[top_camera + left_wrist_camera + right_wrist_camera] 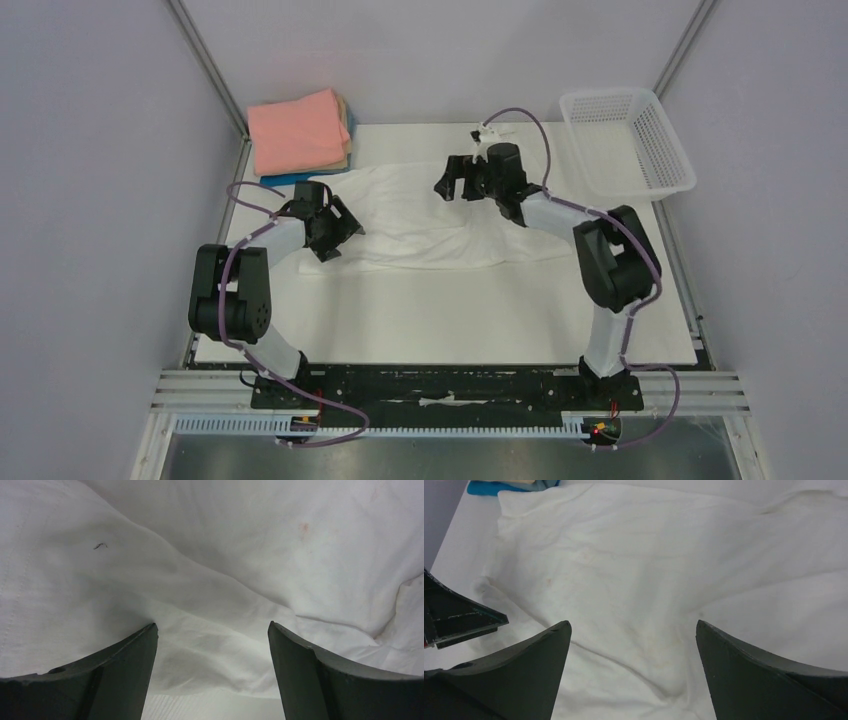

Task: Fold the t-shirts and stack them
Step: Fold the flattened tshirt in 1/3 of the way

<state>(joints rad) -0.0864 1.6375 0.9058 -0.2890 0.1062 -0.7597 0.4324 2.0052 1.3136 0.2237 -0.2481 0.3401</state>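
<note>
White cotton, the shirt (430,225) lies rumpled across the middle of the table (450,310); nearest the bases the left gripper (212,630) hangs low over its near left edge, jaws wide apart and empty, and farther in the right gripper (631,625) hovers above its far side, equally spread and holding nothing. This looks like the start of folding: next, each gripper should settle on an edge, pinch the cloth cleanly and draw it flat. In the far left corner sits the stack (298,135), pink over tan and blue.
</note>
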